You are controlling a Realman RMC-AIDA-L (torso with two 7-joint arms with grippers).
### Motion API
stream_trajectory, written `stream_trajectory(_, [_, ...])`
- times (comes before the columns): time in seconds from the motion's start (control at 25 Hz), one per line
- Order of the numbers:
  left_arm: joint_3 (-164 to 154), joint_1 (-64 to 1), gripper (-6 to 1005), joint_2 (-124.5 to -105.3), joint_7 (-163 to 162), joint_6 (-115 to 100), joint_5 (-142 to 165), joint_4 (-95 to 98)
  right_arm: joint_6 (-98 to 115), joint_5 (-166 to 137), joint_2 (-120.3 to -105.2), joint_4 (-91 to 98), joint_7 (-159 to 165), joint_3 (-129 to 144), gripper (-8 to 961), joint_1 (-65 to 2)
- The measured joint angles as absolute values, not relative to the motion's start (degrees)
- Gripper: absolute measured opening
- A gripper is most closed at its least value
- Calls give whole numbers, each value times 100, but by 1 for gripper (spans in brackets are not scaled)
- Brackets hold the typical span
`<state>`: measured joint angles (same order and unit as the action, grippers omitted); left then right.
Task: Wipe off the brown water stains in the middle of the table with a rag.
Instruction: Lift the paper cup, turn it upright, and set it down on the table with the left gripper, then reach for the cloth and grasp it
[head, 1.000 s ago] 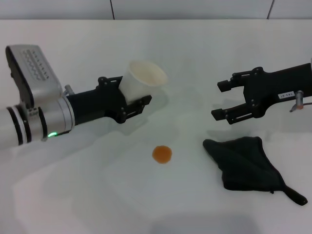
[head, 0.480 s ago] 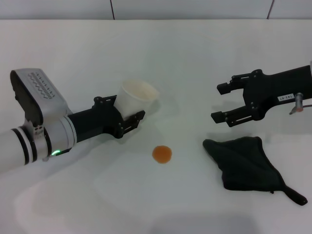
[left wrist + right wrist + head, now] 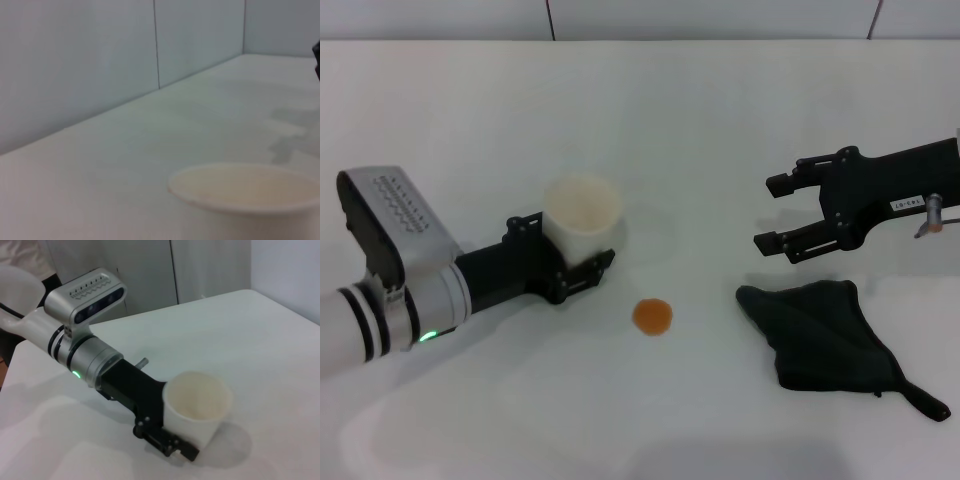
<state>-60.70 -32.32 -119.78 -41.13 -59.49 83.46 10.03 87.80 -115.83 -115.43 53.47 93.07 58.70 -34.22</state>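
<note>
The brown water stain is a small round orange-brown spot on the white table, near the middle. The black rag lies flat to its right, its thin tail pointing to the front right. My right gripper hovers open just behind the rag with nothing between its fingers. My left gripper is shut on a white paper cup, held upright to the left of and behind the stain. The cup's rim shows at the lower right of the left wrist view. In the right wrist view the cup stands between the left fingers.
The left arm's silver wrist housing lies low over the table's left side. A grey wall runs along the table's far edge. Bare tabletop lies between the stain and the rag.
The left arm has drawn back to the left and down, turning the cup from tilted to upright. The right gripper, rag and stain have stayed put.
</note>
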Motion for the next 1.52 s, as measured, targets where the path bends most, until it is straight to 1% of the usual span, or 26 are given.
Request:
stream_trajectory(0.08, [-6073,-3160,584,-11976,-4024,-5950,8352,1004,8771,-11583,-11539,5344,9307,5870,822,-3416])
stream_trajectory(0.52, [-6069,-3053,824,-11970,-3875,-5980,8186,1052,8754,-11593,-11524,5343,9307,5871,822,-3401])
stream_trajectory(0.72, [-6054,-3018,881,-11973,-3870,-6089,8131,1056,8753,-11591,-11521,5343,9307,5871,822,-3397])
stream_trajectory(0.92, [-6034,-2805,881,-11921,-3873,-6480,7901,1088,8753,-11592,-11514,5354,9307,5870,822,-3389])
stream_trajectory(1.24, [-6032,-2495,881,-11896,-4096,-6745,7890,1179,8766,-11612,-11498,5407,9334,5820,822,-3375])
stream_trajectory(1.4, [-6062,-2006,880,-11748,-5068,-7411,8280,1991,8883,-11627,-11489,5600,9449,5824,821,-3290])
stream_trajectory(1.52, [-6051,-1635,880,-11584,-5897,-8032,8673,2814,8963,-11636,-11506,6032,9616,5849,821,-3066])
